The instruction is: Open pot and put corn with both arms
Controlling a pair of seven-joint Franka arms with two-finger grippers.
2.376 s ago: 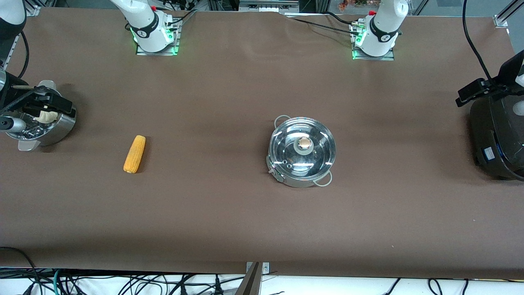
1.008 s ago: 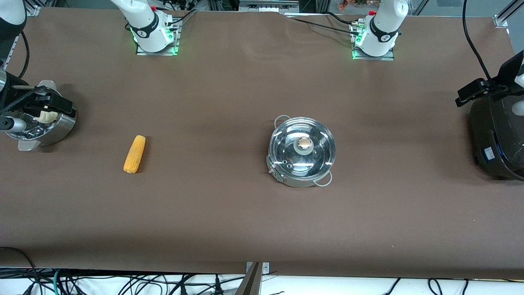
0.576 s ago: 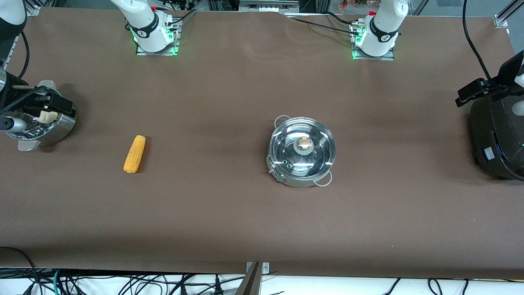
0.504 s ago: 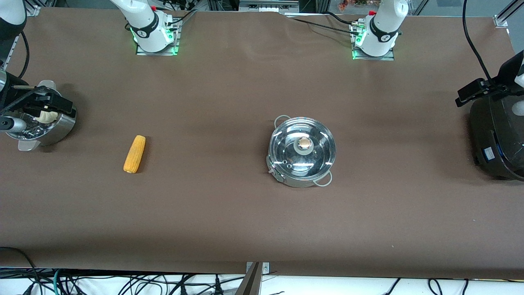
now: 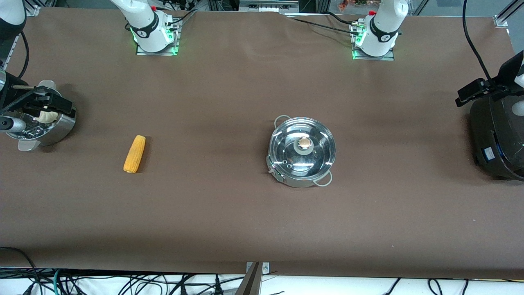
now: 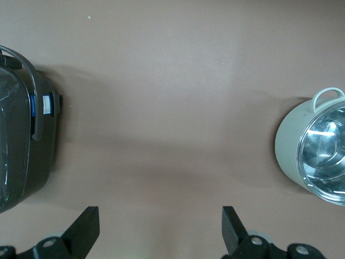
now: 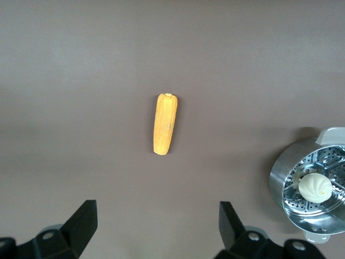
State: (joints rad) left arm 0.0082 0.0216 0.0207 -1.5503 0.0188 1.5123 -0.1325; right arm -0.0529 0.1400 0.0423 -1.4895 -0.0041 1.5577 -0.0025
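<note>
Both sets of fingers stood spread wide with nothing between them. In the left wrist view the left gripper [image 6: 160, 229] showed its two black fingertips [image 6: 86, 224] well apart over bare brown table [image 6: 161, 81], the pot [image 6: 315, 154] off to one side of that picture and the large black cooker [image 6: 19, 129] off to the other. In the front view that gripper [image 5: 477, 91] hung up over the cooker [image 5: 497, 139] at the left arm's end of the table.

The right gripper [image 7: 157, 226] was just as open, fingertips [image 7: 83, 221] apart over the cloth, and the corn [image 7: 165, 124] lay beneath its camera, flat on the table, touched by nothing. Near it in that view sat the perforated steel steamer [image 7: 291, 178] with a pale round bun [image 7: 315, 186] inside. From the front, the right gripper [image 5: 45, 104] hovered over the steamer [image 5: 53, 127] at the right arm's end of the table.

The corn [image 5: 134, 154] rested between steamer and pot, well apart from both, a little nearer the front camera than the steamer. The pot [image 5: 301, 151] sat about mid-table, its glass lid [image 5: 315, 141] on and the copper-coloured knob [image 5: 304, 142] at the centre, untouched.
</note>
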